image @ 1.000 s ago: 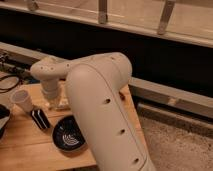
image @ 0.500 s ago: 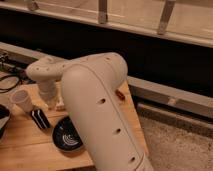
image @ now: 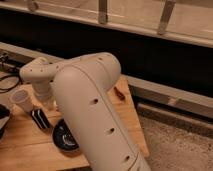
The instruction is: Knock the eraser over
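Gripper [image: 48,102] hemmed — cup [image: 21,100], dark bowl [image: 64,136] close.

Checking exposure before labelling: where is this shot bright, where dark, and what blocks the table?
Camera view: warm light on the wooden table; the black band behind is dark; the white robot arm blocks mid-table, its gripper low beside the white paper cup.

White arm [image: 95,105] rises from lower right, bends at the elbow, reaches left over the table's left half. Wrist [image: 39,75] points down. Gripper [image: 47,101] below it, near the surface, fingers closed, nothing visibly held.
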Robot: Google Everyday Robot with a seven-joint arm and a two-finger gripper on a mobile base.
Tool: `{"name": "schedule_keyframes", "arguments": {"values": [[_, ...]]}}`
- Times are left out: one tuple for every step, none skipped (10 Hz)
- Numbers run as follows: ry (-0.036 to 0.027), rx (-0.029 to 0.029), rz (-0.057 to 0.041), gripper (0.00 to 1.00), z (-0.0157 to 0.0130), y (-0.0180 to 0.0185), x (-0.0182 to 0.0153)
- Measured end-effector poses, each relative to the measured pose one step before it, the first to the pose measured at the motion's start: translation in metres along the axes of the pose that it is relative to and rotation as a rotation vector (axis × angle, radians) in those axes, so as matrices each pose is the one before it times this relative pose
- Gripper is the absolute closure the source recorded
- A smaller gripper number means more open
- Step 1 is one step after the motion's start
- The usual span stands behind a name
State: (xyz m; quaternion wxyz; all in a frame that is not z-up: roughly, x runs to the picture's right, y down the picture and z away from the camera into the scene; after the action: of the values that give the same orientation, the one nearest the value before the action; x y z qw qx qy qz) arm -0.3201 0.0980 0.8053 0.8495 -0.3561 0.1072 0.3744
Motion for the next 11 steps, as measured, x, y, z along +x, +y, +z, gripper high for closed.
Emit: {"name": "schedule_keyframes", "arguments": {"values": [[0.00599, 0.00205, 0.00659, 1.00, 0.00231, 0.00206, 0.00161], [0.00665, 0.00292, 0.00692, 0.96, 0.00090, 0.00376, 0.00423], [0.00118, -0.00032, 0.00203, 0.86, 0.00180, 0.00458, 0.00181], [-0.00287, -0.00048, -0.00117, 0.76, -0.00075, 0.00164, -0.00209], [0.00051, 0.00308, -0.00147, 0.72, -0.00001, 0.00038, -0.00207], [0.00400, 0.00438, -0.00841, 0.71, 0.00099, 0.00504, -0.00078], [0.00372, 0.00139, -0.00735, 0.77, 0.00106, 0.00600, 0.00002], [-0.00120, -0.00446, -0.00524, 0.85, -0.00047, 0.00475, -0.00129], [-0.00221, -0.00504, -0.00513, 0.93, -0.00079, 0.00417, -0.00178], [-0.00485, -0.00590, -0.01000, 0.95, -0.00096, 0.00324, -0.00387], [0.00252, -0.00362, -0.00474, 0.95, -0.00052, 0.00304, -0.00131]]}}
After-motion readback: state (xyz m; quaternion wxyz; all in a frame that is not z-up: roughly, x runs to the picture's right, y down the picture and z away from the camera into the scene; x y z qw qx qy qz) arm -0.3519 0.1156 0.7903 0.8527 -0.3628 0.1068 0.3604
